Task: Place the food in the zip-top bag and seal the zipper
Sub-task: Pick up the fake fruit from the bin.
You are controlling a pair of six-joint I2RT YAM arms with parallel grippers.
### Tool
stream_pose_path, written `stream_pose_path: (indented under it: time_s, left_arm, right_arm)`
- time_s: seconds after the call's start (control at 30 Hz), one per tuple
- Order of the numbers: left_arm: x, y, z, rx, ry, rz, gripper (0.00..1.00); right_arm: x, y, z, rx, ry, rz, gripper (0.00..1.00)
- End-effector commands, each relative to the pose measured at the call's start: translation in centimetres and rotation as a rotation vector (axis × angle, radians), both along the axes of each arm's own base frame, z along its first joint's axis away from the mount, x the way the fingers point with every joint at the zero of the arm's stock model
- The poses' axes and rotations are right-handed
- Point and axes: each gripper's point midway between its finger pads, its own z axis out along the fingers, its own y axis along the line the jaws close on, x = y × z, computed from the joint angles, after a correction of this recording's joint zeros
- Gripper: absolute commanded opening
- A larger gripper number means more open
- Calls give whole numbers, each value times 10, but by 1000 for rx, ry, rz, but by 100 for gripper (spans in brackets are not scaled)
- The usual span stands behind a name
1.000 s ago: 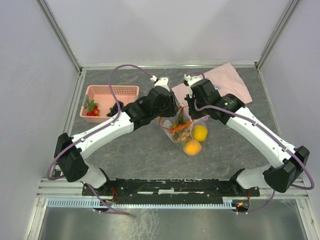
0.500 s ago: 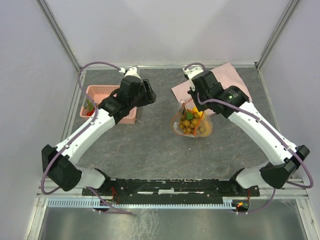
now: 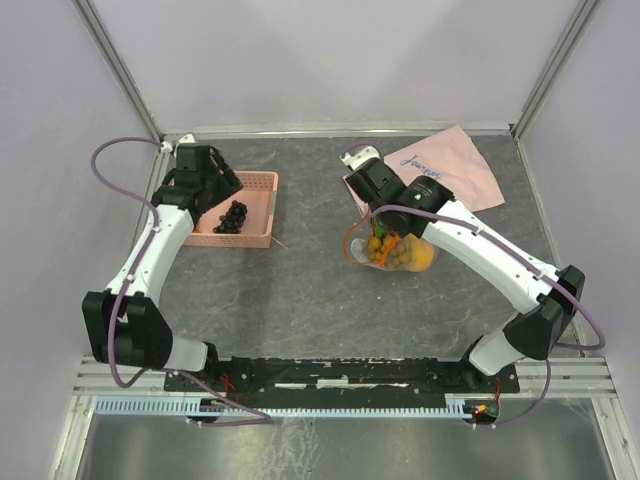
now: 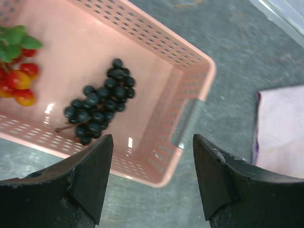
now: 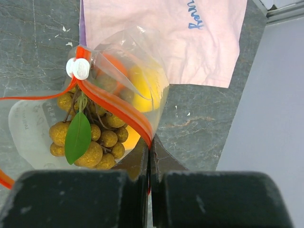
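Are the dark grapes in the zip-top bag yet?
No, the dark grapes lie in the pink basket, beneath the open left gripper.

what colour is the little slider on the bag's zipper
White: the slider sits on the orange-red zipper, clearest in the right wrist view.

basket point(image 4: 152, 128): one
clear bag point(image 3: 392, 250): one
pink cloth point(image 5: 180, 38): one
bunch of dark grapes point(image 4: 97, 109): one
brown berry bunch point(image 5: 90, 137): one
yellow lemon point(image 5: 142, 90): one

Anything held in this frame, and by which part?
The right gripper is shut on the zip-top bag, pinching its orange-red zipper strip. The left gripper is open over the pink basket, holding nothing.
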Motion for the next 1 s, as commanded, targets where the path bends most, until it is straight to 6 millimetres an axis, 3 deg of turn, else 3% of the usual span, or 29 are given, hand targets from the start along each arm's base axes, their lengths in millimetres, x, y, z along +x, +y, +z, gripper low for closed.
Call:
stream_pose_path:
  time_s: [0.0, 0.57, 0.97]
  left_arm:
    - [11, 30, -2, 58, 46, -3, 75]
    - [35, 56, -95, 274, 391, -142, 78]
    - [39, 39, -160, 231, 544, -316, 79]
  right_arm:
    - [7, 4, 27, -7, -126, -42, 2]
    - [12, 38, 1, -3, -99, 35, 2]
    - [9, 51, -15, 41, -61, 91, 2]
